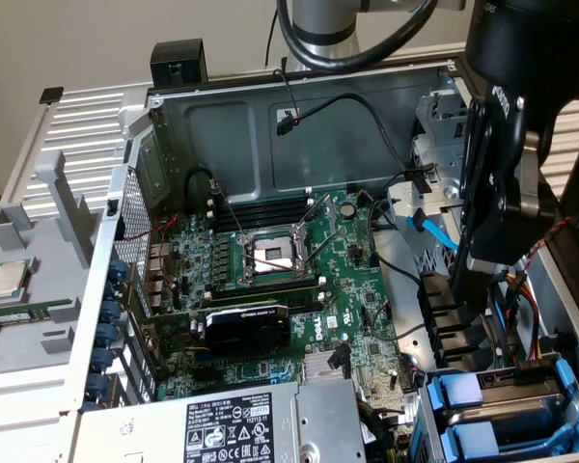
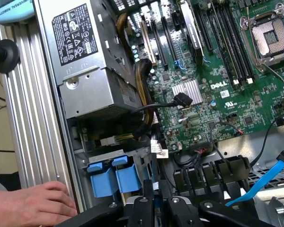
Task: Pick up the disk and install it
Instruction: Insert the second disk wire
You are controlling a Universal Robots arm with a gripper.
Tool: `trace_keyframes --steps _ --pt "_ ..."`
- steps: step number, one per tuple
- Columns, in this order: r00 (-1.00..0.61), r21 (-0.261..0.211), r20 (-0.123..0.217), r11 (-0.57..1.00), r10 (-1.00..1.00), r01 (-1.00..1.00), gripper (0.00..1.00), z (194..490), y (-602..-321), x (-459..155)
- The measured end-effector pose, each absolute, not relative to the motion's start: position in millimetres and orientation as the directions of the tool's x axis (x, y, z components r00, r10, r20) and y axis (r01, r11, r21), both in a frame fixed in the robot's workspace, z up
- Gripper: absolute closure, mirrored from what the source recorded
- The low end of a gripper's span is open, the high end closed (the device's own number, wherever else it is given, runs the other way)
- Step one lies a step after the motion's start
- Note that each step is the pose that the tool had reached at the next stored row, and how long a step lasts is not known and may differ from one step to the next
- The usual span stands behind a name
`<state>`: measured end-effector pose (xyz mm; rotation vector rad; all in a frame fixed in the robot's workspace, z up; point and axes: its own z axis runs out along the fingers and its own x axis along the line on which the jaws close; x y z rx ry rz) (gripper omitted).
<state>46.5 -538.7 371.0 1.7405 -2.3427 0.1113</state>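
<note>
We see the gripper (image 1: 502, 183) hanging over the open computer case, at about four o'clock from the empty processor socket (image 1: 271, 255); we cannot tell how its fingers stand. The disk's blue carrier (image 1: 507, 410) sits in the drive bay, beside the power supply (image 2: 87, 61). A person's hand (image 2: 31, 205) rests on the case edge.

The arm's grey column (image 1: 320, 29) is seen at the top of the exterior view, with a black cable looped round it. The black gripper (image 1: 497, 183) is hung at the exterior view's right, pointed downward. In the wrist view its black linkages (image 2: 180, 208) are spread along the lower edge. A person's hand (image 2: 31, 205) is laid flat nearby.
</note>
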Motion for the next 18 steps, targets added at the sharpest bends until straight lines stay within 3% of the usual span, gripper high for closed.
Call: trace_keyframes --steps 18 --pt "-0.274 0.072 0.215 0.295 -0.937 -0.953 0.84 380.9 -545.8 48.5"
